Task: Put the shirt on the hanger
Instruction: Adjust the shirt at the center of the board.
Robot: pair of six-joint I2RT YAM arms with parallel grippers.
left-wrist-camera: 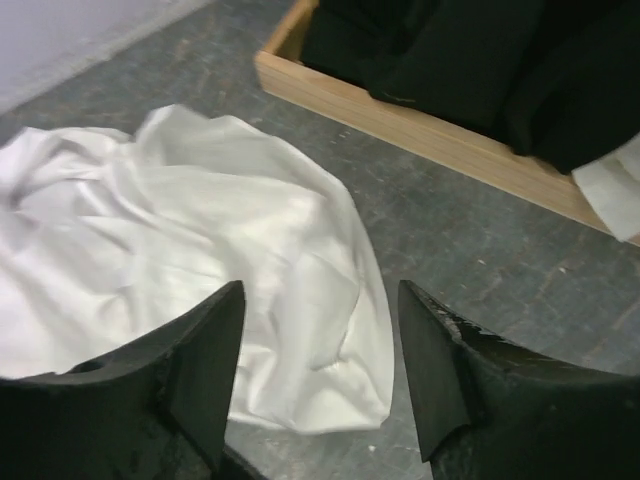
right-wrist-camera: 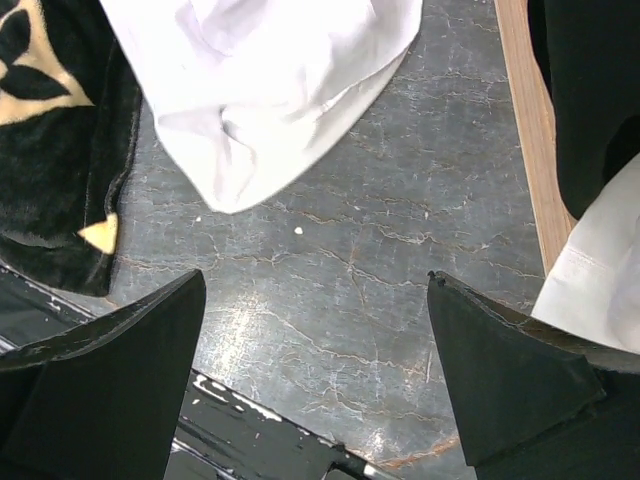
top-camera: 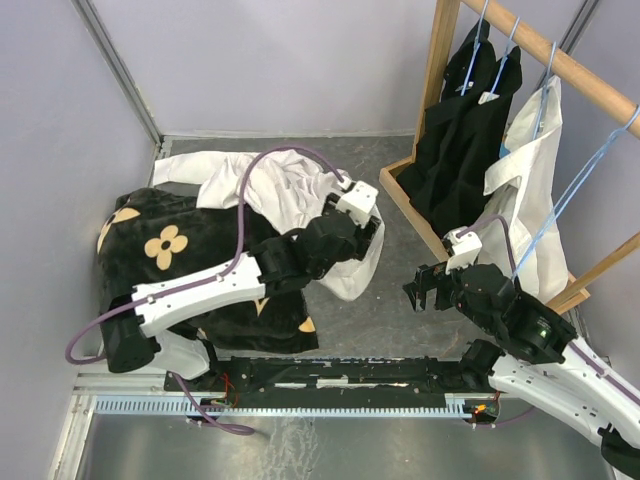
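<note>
Hanger [top-camera: 576, 190] only in top view

Pale lilac walls [top-camera: 300, 60] enclose a grey, cracked stone floor [top-camera: 390, 320]; a wooden clothes rack [top-camera: 436, 60] stands at two o'clock.

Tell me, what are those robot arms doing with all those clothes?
They are trying to put the white shirt on a hanger. Right now the shirt lies crumpled on the grey table, beside a black flowered cloth. The left arm hovers well above it with its jaws open, holding nothing. The right arm hangs over bare table near the wooden rack, jaws open too. A light-blue hanger hangs on that rack, so the shirt is not on it yet.
</note>
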